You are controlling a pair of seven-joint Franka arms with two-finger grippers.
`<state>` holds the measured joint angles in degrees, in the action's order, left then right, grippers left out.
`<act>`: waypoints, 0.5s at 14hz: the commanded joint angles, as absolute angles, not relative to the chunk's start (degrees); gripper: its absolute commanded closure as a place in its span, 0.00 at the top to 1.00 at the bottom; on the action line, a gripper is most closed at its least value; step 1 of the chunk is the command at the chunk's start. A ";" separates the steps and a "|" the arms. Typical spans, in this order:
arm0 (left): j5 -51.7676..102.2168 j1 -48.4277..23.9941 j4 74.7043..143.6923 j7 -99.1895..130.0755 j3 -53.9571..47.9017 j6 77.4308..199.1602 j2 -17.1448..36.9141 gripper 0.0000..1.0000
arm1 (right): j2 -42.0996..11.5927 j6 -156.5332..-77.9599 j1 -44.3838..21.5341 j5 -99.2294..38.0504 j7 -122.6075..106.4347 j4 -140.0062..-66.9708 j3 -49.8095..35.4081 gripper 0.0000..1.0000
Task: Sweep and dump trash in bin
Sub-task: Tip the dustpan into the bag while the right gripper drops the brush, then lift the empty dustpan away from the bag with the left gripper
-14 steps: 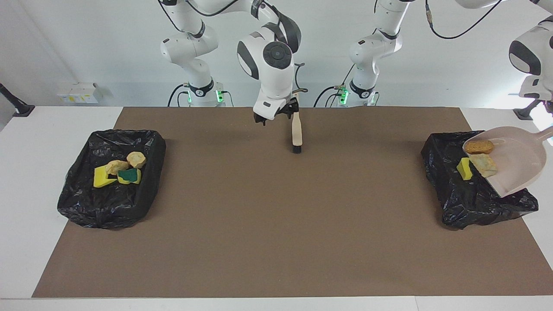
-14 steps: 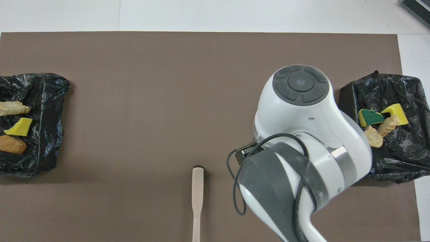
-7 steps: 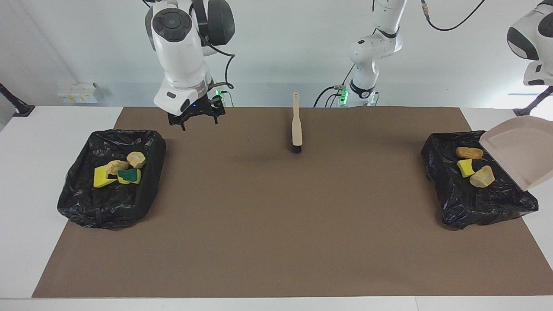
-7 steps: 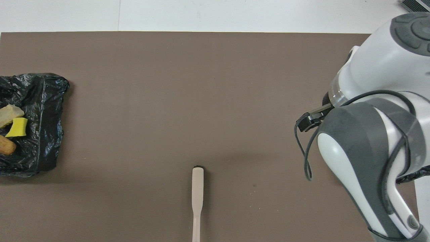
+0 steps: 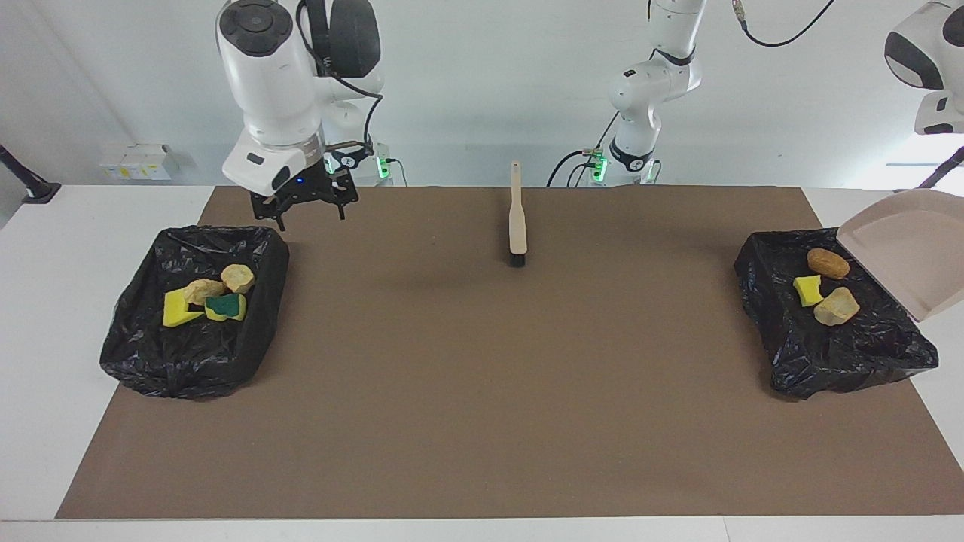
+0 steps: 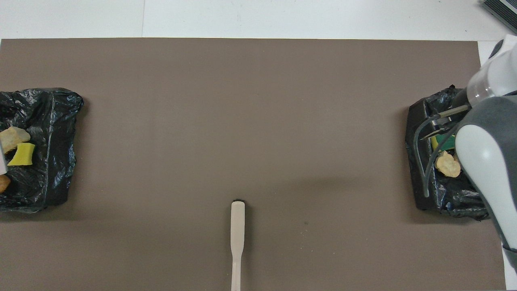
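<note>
Right gripper [image 5: 305,212], empty with fingers spread, hangs over the mat [image 5: 482,376] beside one bin [image 5: 192,316] holding four scraps [image 5: 207,297]. Left gripper is out of view, holding the dustpan [image 5: 904,252]; it tilts above the other bin [image 5: 832,339], which holds three scraps [image 5: 821,286]. Brush [image 5: 517,218] lies mid-desk.
</note>
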<state>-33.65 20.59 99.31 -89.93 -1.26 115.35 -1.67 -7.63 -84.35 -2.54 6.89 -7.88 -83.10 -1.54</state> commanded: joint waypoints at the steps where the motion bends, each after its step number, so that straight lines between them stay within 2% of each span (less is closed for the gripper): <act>1: -27.44 17.15 99.58 -88.86 -0.88 112.08 -2.11 0.00 | -7.47 -84.81 0.78 7.12 -9.40 -82.70 -1.58 1.00; 4: -26.28 12.92 99.67 -83.78 -1.05 106.80 -2.20 0.00 | -6.68 -84.81 4.39 6.59 -9.93 -82.71 -1.58 1.00; 7: -21.37 9.59 101.77 -78.42 -1.05 106.17 -2.29 0.00 | -4.40 -84.46 4.13 3.18 -2.06 -83.05 -2.37 1.00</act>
<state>-23.88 11.83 100.11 -82.00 -1.89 106.87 -1.55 -6.59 -84.35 3.73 5.70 -6.56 -82.38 -1.21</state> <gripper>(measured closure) 0.687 0.000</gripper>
